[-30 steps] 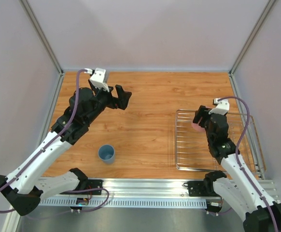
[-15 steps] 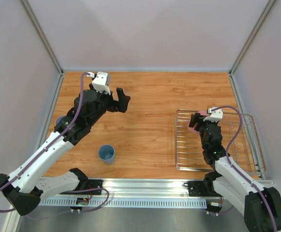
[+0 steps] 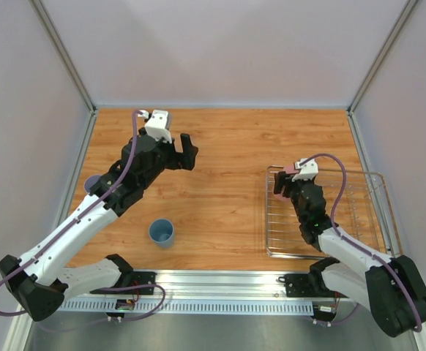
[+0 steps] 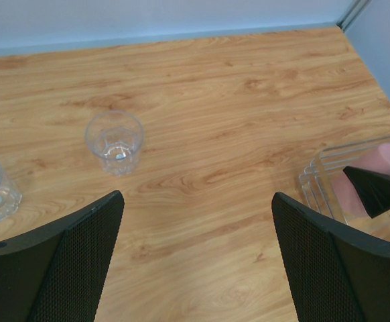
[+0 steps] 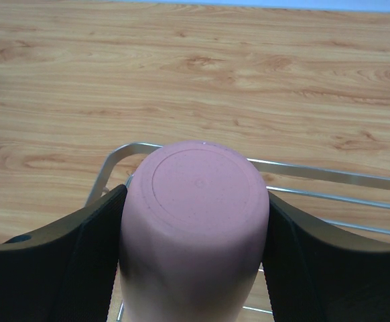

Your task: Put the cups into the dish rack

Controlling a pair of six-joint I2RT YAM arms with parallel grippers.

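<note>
Right claw (image 5: 195, 268), pinching the pink cup (image 5: 195, 201), has slid to the dish rack's (image 3: 323, 256) upper-left corner, so drop-off looks close. Left claw (image 4: 196, 201) is spread wide over the bench (image 3: 228, 146).

This is a robotics lab test cell: a wood-grain tabletop (image 3: 228, 146) boxed in by plain pale wall panels (image 3: 220, 51) on bare metal posts (image 3: 63, 55). The left arm (image 3: 74, 227) and right arm (image 3: 352, 252) are bolted to a slotted aluminium rail (image 3: 220, 281) along the near edge, with purple cables (image 3: 130, 146) running over them.
</note>
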